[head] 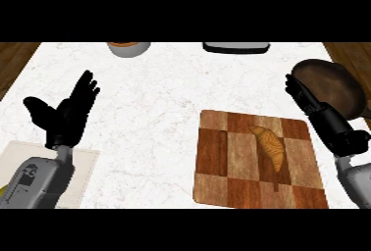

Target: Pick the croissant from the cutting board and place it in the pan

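Cut off at the counter's point(159, 98) far edge: a grey bowl point(129, 48) with something orange-brown inside, only its near half showing, and a dark flat item with a pale rim point(235, 47), too little visible to name. Cut off at lower left: a pale square mat point(85, 164), partly covered by the left forearm, with a sliver of yellow at the very edge, impossible to identify. Partly hidden at upper right: the dark brown pan point(334, 84), its near-left rim overlapped by the right hand point(319, 115), its right side running to the view's border. Hard to tell whether the right hand touches the pan or merely hangs above it.

Counted: one croissant point(270, 147), one checkered wooden cutting board point(217, 166), one pan, one bowl, one mat, two hands.

Croissant lying on the cutting board, right of its centre, long axis running from upper left to lower right, well apart from both hands and not in the pan. Board sitting just below and left of the pan, near the right forearm.

Left hand point(64, 117) raised at the left side of the counter, fingers straight and spread, thumb out, holding nothing. Right hand seen edge-on, fingers extended and together, pointing toward the far edge, also holding nothing.
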`<state>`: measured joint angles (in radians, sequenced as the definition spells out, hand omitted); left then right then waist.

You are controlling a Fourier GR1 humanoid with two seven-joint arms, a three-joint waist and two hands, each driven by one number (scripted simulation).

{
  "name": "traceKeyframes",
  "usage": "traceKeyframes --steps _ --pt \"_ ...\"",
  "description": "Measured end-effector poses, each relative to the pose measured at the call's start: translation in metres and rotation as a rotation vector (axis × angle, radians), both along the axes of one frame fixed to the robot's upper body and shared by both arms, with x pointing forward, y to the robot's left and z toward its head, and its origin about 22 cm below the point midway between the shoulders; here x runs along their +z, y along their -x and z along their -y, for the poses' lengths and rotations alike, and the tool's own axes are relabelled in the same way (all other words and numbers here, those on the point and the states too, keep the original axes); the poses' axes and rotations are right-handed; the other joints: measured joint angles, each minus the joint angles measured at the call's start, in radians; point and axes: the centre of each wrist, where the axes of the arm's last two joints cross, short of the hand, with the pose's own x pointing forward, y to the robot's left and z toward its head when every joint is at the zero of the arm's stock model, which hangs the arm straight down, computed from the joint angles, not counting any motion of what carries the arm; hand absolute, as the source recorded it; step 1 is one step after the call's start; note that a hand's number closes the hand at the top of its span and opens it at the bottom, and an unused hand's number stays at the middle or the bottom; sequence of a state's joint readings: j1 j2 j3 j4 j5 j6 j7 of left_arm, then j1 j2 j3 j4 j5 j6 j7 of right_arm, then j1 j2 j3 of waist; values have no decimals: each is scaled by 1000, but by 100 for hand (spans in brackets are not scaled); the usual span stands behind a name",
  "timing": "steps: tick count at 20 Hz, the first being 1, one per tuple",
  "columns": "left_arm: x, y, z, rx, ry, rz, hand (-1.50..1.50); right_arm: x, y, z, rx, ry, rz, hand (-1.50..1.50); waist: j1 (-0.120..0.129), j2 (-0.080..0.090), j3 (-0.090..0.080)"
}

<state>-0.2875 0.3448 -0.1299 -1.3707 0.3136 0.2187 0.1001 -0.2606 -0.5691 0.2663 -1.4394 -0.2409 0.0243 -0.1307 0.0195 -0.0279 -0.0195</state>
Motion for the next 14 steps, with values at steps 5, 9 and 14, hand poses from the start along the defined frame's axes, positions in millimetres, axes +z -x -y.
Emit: traceKeyframes --steps 5,9,14 --pt "-8 7 26 -112 48 -25 0 24 -14 -40 290 199 105 150 32 23 13" --pt "-19 15 46 -210 89 -87 0 59 -22 -60 450 503 354 -150 53 19 12" --pt "-22 27 54 -265 140 -128 0 31 -29 -70 573 533 587 -150 35 31 19"
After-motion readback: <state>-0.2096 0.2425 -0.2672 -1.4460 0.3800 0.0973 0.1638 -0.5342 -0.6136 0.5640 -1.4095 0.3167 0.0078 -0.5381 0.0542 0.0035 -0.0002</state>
